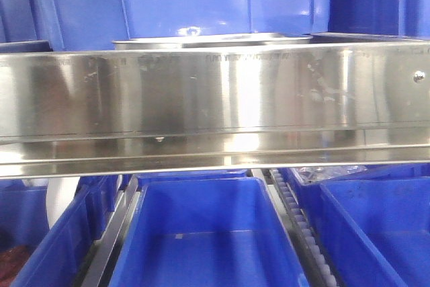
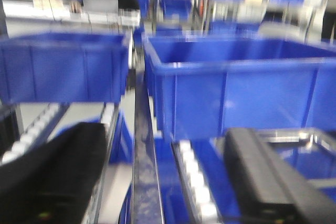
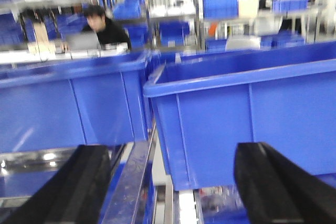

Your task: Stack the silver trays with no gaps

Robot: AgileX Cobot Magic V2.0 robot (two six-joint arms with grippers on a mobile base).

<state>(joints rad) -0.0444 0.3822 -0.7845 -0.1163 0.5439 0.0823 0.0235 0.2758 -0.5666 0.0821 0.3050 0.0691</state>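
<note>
Blue bins [image 2: 236, 87] behind; silver tray [image 2: 299, 136] lies outside spread jaws of left gripper [image 2: 165, 132]

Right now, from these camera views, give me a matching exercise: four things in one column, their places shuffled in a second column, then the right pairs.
Things:
1. silver tray
2. shelf rail
3. middle blue bin
4. person in black

Places:
A. far in the background, beyond the bins
B. spanning the whole front view
C. below the rail, centre of the front view
D. showing just above the rail's top edge

Pairs: 1-D, 2-B, 3-C, 4-A
</note>
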